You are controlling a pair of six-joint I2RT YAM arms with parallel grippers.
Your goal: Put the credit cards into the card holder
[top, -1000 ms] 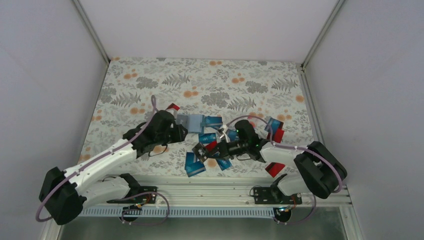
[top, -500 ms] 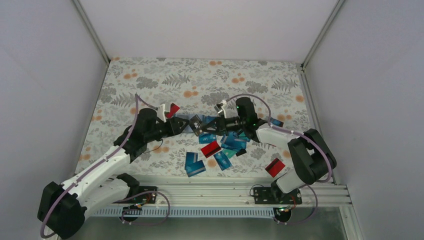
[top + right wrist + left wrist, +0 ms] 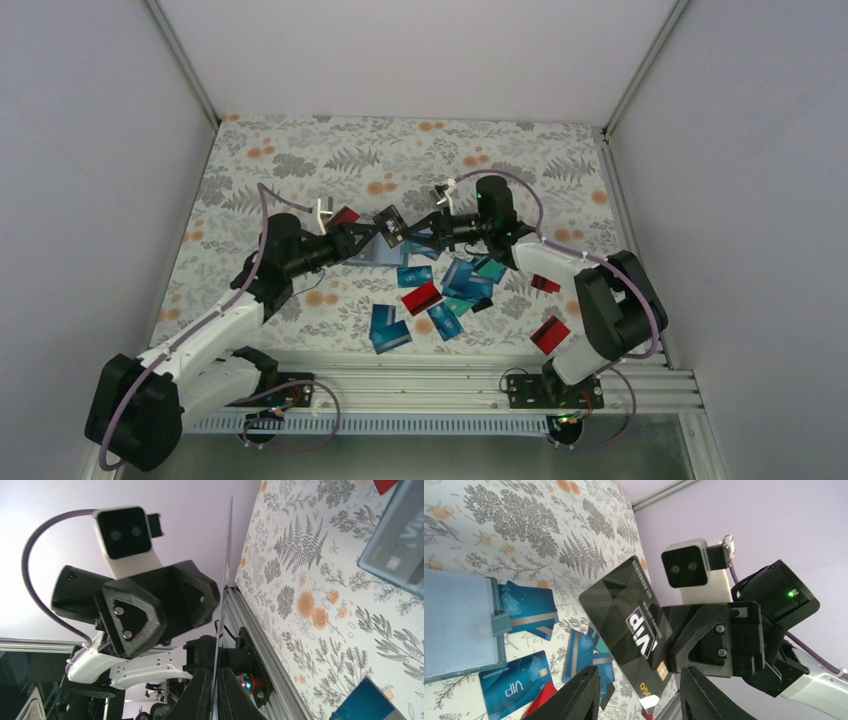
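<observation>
My right gripper is shut on a black credit card, held in the air above the table. In the right wrist view the card is edge-on, pinched between the fingers of the right gripper. My left gripper faces it, open. In the left wrist view the black card reaches down between the spread fingers of the left gripper, with gaps on both sides. The card holder lies open on the table below, pale blue inside, partly hidden under the grippers.
Loose blue, teal and red cards lie scattered in front of the holder, with a blue pair nearer the rail. Single red cards lie at the left and near the right arm's base. The metal rail runs along the near edge.
The right gripper has lifted the black card from the pile near the rail and carried it up and back to the left gripper. The left gripper has risen off the holder.
</observation>
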